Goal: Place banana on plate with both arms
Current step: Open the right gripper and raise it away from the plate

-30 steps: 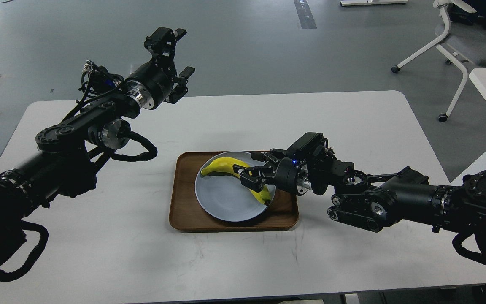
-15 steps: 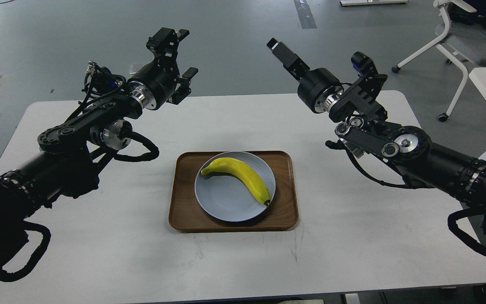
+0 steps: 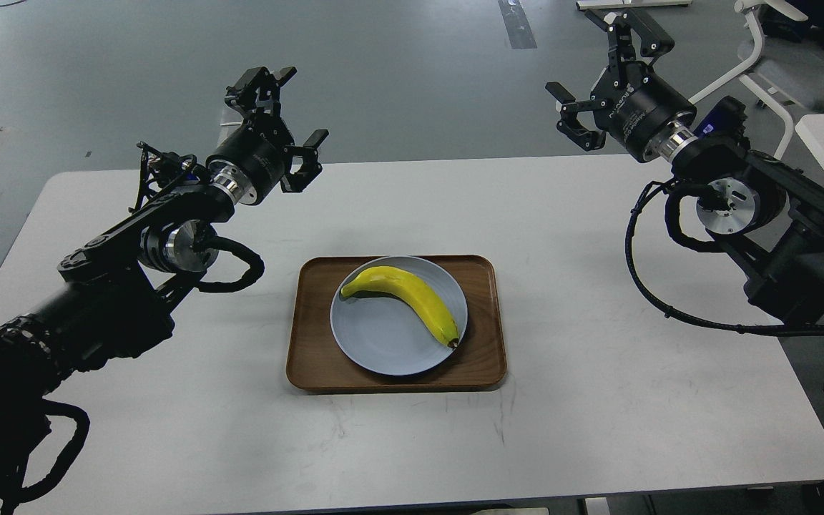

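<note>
Banana [image 3: 405,299] lies on the plate [image 3: 383,343], plate in the wooden tray [image 3: 312,357] mid-tabletop [image 3: 598,400]. I see both tools raised at the far corners — left tool [image 3: 285,111] and right tool [image 3: 601,68] spread, empty, well apart from the banana.

White lettering runs along the round black body of the right claw [image 3: 601,68], above the desk's far right corner, but it is too small to read.
</note>
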You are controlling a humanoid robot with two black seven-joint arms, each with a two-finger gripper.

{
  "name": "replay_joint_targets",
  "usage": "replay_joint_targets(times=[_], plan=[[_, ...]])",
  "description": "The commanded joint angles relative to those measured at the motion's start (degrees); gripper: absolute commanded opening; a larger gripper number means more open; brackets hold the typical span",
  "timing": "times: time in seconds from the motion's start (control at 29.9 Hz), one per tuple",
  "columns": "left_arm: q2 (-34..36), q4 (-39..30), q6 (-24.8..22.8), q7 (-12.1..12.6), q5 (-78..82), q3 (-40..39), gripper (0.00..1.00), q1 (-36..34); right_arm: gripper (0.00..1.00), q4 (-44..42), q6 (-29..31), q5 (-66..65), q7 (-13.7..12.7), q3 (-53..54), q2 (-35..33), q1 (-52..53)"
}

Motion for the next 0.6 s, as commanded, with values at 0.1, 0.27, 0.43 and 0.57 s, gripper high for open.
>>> replay_joint_targets(times=[0.1,0.27,0.43,0.57], plan=[[0.5,-0.01,-2.03,-0.01,-0.02,-0.62,0.98,1.58,1.0,0.79,0.66,0.02,-0.21,-2.97,-0.22,-0.23],[1.99,-0.01,-4.76,-0.1,-0.02,-0.62,0.98,2.38,1.0,0.35,-0.03,0.11,-3.37,-2.54,0.74,0.3],[2.7,-0.1,-5.64,-0.1,0.06,-0.53,0.98,2.99,1.0,0.0,-0.65,0.11,-3.64,-2.54,2.15,-0.14],[3.23,-0.1,-6.69,-0.28,0.06,-0.62,0.98,3.17,1.0,0.7,-0.48,0.02,-3.02,-3.06,2.86,-0.84]])
